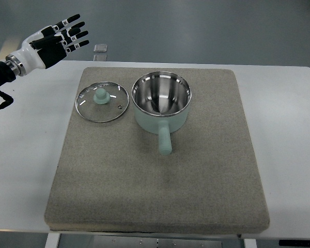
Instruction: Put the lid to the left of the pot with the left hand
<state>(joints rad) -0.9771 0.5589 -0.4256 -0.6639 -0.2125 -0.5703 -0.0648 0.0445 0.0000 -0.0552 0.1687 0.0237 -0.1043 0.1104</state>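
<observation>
A pale green pot (161,102) with a shiny steel inside stands uncovered on the grey mat (196,175), its handle pointing toward the near edge. Just left of it the glass lid (102,102) lies flat on the mat, steel rim around it and a green knob on top, close beside the pot. My left hand (67,35) hovers at the upper left, above the far table edge and well away from the lid, fingers stretched out and holding nothing. The right arm does not show.
The mat covers most of a white table (26,170). A small grey object (100,48) sits just beyond the far edge of the table. Grey floor lies beyond.
</observation>
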